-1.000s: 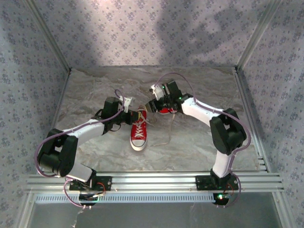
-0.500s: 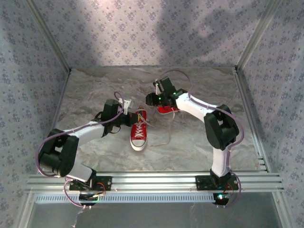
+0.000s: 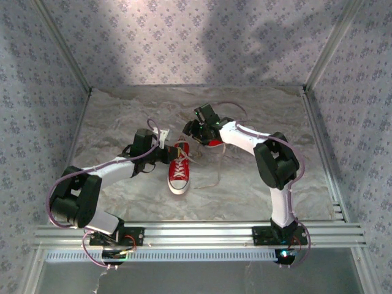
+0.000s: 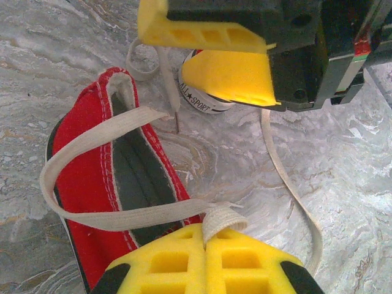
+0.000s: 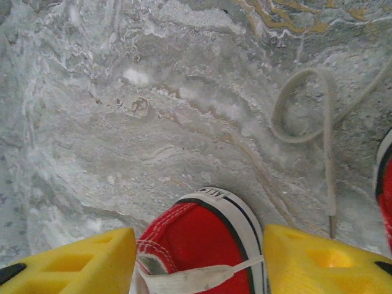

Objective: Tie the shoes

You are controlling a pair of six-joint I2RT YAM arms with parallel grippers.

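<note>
Two red shoes with white laces lie mid-table. The nearer shoe (image 3: 178,168) points its toe at me. My left gripper (image 3: 165,153) is beside its heel, shut on a folded end of its white lace (image 4: 225,218), which loops across the shoe's opening (image 4: 131,177). The farther shoe (image 3: 212,141) lies partly under my right gripper (image 3: 195,130). That gripper (image 5: 197,237) is open, its yellow fingers (image 5: 86,260) standing on either side of the shoe's heel (image 5: 202,236). The left wrist view shows those same fingers (image 4: 223,76) over the heel label.
A loose lace loop (image 5: 304,104) lies on the marbled table (image 3: 122,116) beyond the farther shoe. Another lace trails right of the nearer shoe (image 3: 217,174). Patterned walls close three sides, and an aluminium rail (image 3: 196,234) runs along the front.
My right gripper has slid left to the farther shoe's heel and its jaws have widened. The left gripper has kept its hold on the lace without moving.
</note>
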